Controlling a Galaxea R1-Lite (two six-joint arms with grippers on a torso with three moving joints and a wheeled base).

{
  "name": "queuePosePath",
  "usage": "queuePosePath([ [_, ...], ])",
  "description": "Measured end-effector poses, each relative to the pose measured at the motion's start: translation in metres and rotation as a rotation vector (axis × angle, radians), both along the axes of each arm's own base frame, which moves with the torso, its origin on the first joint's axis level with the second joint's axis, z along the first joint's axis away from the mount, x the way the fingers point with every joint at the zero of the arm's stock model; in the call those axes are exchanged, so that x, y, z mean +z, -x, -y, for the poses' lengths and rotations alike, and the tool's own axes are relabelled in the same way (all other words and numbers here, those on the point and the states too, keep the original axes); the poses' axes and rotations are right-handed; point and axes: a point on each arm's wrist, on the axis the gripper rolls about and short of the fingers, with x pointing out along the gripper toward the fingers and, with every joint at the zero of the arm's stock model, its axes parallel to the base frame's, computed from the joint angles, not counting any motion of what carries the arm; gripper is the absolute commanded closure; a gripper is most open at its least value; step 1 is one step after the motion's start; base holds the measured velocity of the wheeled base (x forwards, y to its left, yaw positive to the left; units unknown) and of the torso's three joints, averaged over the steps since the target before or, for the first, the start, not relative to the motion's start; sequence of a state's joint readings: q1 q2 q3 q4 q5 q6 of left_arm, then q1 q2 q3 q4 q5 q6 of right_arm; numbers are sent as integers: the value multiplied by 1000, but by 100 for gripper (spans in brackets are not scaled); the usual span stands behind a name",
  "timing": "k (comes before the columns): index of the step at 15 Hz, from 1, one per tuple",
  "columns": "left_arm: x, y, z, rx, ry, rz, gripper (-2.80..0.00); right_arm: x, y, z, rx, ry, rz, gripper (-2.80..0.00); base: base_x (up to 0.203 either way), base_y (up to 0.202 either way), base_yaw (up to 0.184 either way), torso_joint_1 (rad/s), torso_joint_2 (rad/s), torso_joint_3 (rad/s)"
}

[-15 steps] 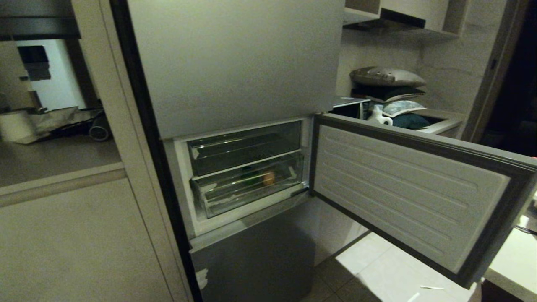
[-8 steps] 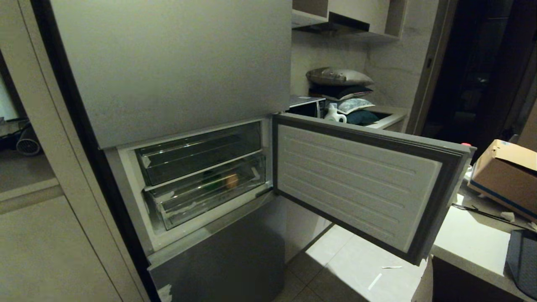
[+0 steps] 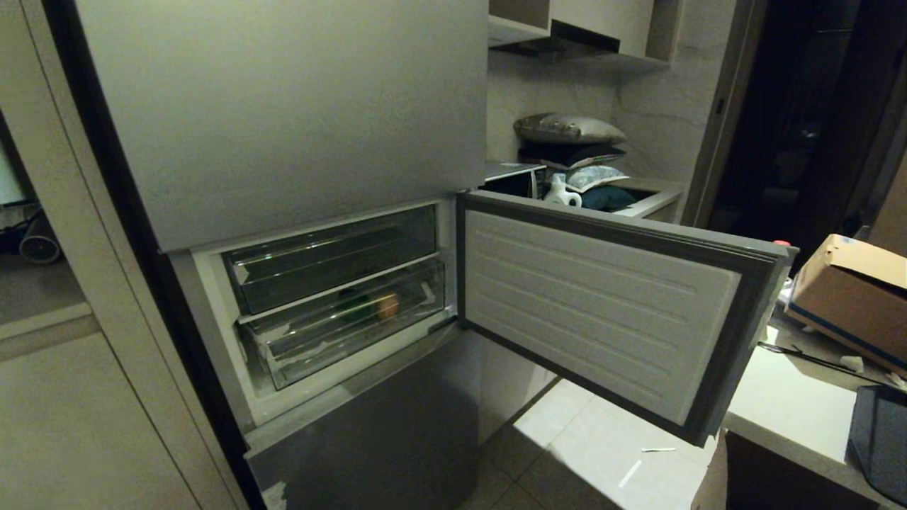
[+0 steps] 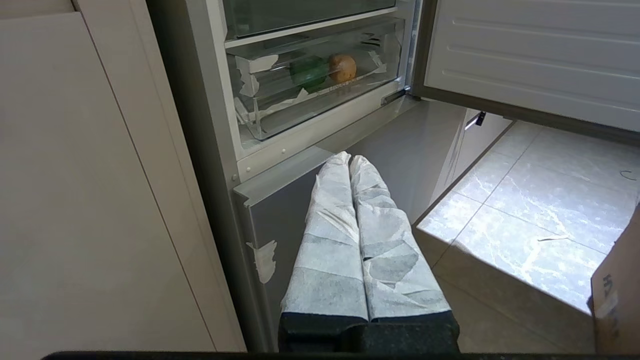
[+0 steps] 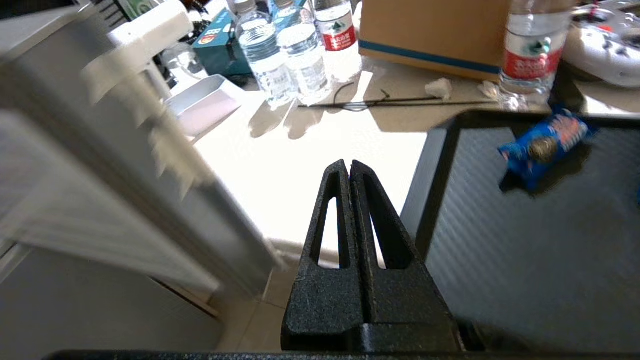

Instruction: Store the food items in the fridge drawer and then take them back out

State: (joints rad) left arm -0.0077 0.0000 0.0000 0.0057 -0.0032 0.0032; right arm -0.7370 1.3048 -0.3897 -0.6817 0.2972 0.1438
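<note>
From the head, the fridge drawer (image 3: 340, 322) is the lower of two clear bins in the open compartment, pushed in, its glossy front patched with torn white film. Through the plastic a round orange-brown food item (image 3: 387, 306) shows beside a dim green one (image 3: 358, 309). The compartment door (image 3: 602, 312) hangs wide to the right, its ribbed white liner facing out. Neither arm is in this view.

The left wrist camera shows the left gripper (image 4: 350, 159), its fingers wrapped in white tape and pressed together on nothing, below and short of the drawer (image 4: 320, 80). Inside sit the green piece (image 4: 307, 71) and the orange-brown ball (image 4: 342, 67), touching or nearly so (too close to tell).

The right wrist camera shows the right gripper (image 5: 349, 165), black jaws together and empty, over a pale counter (image 5: 300, 165) beside a black tray (image 5: 525, 220). A blue snack packet (image 5: 542, 147) lies in the tray, its lettering blurred. Water bottles (image 5: 287, 55) with red labels stand by a cardboard box (image 5: 430, 30); no print is readable.
</note>
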Motion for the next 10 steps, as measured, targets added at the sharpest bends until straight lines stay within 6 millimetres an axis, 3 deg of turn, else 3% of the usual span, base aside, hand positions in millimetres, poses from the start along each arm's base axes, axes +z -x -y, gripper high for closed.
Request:
queuePosePath([
  [4, 0, 0, 0, 0, 0, 0, 0, 0, -36, 26, 157, -21, 15, 0, 0, 0, 0, 0, 0, 0],
  [10, 0, 0, 0, 0, 0, 0, 0, -23, -87, 30, 287, -61, -35, 0, 0, 0, 0, 0, 0, 0],
])
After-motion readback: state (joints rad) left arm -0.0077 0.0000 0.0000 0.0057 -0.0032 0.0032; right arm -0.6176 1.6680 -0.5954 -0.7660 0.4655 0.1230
